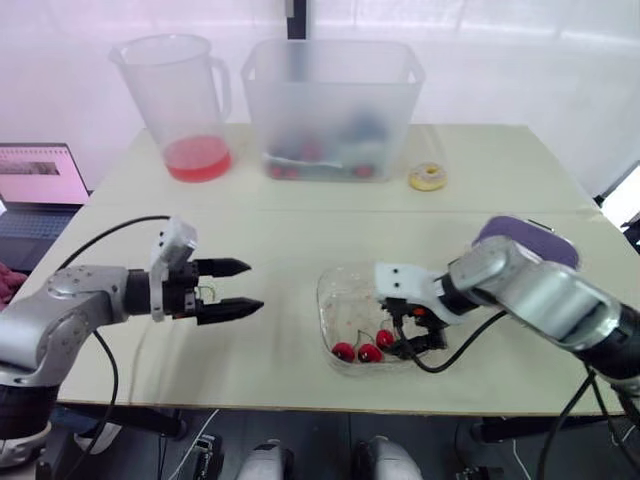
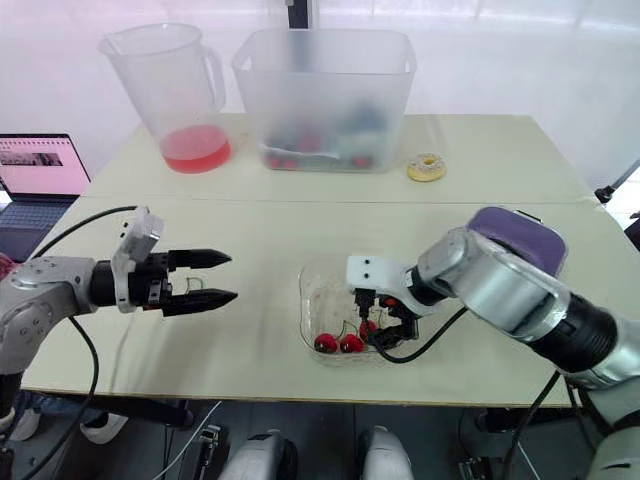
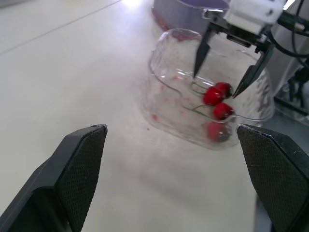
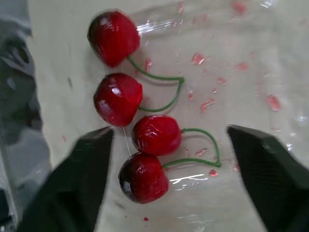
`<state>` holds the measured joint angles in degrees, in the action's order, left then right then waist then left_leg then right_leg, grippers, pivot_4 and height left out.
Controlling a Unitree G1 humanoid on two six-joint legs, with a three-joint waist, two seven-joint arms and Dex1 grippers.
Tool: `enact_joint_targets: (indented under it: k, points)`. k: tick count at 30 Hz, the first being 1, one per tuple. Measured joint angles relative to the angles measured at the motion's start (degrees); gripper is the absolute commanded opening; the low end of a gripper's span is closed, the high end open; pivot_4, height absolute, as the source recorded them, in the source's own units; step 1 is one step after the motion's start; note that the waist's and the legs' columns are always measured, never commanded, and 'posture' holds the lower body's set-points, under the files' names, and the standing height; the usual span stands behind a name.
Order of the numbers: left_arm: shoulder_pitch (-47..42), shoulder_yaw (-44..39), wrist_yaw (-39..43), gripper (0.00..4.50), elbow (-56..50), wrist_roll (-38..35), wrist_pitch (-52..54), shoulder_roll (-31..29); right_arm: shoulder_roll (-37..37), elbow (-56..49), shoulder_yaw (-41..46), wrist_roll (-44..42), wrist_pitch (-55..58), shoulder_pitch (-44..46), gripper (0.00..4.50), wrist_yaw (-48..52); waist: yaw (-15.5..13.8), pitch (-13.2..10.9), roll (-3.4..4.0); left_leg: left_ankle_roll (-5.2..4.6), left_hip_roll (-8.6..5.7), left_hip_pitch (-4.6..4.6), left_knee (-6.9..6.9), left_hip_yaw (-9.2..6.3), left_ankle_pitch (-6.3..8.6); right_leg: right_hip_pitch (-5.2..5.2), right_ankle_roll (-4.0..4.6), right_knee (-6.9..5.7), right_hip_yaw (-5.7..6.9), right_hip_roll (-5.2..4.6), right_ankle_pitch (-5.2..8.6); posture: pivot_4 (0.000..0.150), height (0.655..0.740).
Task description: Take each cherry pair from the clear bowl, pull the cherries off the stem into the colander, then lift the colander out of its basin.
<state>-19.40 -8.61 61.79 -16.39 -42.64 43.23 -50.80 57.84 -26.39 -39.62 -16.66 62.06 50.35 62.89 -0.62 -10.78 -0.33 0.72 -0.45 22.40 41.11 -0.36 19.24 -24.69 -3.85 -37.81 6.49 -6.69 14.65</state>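
Our right gripper (image 3: 216,83), wide open, hangs in the clear bowl (image 1: 323,300) near the surface's front edge, straddling the cherry pairs (image 4: 157,135), stems running finger to finger; our left gripper (image 1: 255,286), also open, hovers farther off.

Clear bowl (image 1: 334,290): transparent, rounded-rectangular, upright on the surface near its front edge; red flecks smeared over the inner floor.

Cherry pairs: two, both on the bowl floor toward its front wall. First pair (image 4: 117,67) and second pair (image 4: 149,155) each have two glossy red cherries on thin green stems joined at the tips. The pairs lie side by side, and their neighbouring cherries almost touch.

Purple colander (image 1: 530,238): just behind the bowl, to the right, mostly hidden. Cannot tell it from its basin.
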Motion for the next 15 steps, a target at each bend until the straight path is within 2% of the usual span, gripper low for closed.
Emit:
enact_joint_targets:
  k: [8, 9, 11, 15]
  points:
    - [0.9, -0.1, -1.0, 4.5, 0.0, 1.1, -1.4, 0.8, -2.3, -0.7, -2.6, 3.0, 2.4, 2.5, 3.67, 1.1, 0.2, 0.0, 0.0, 0.04, 0.03, 0.0, 0.0, 0.0, -0.02, -0.01, 0.0, -0.01, 0.0, -0.01, 0.0, 0.15, 0.6886]
    - [0.8, -0.2, -1.1, 4.5, 0.1, 1.1, -1.4, 0.9, -2.5, -0.6, -2.8, 3.2, 2.7, 2.8, 3.16, 1.2, 0.2, 0.0, 0.0, 0.04, 0.03, 0.0, 0.0, 0.0, -0.02, -0.01, 0.0, -0.01, 0.0, -0.01, 0.0, 0.15, 0.6886]
    - [0.7, -0.2, -1.1, 4.5, 0.5, 1.2, -1.5, 0.9, -3.0, -0.7, -3.0, 3.4, 3.2, 3.3, 2.43, 1.4, 0.1, 0.0, 0.0, 0.04, 0.02, 0.0, 0.0, 0.0, -0.02, -0.01, 0.0, -0.01, 0.0, -0.01, 0.0, 0.15, 0.6886]
    - [-0.3, -0.1, -1.0, 4.5, 1.7, 1.3, -2.3, 1.4, -3.3, -0.6, -3.2, 4.1, 3.4, 4.1, 0.52, 1.8, 0.0, 0.0, 0.0, 0.04, 0.01, 0.0, 0.01, 0.01, -0.02, -0.01, 0.0, -0.02, 0.0, 0.0, 0.0, 0.15, 0.6886]
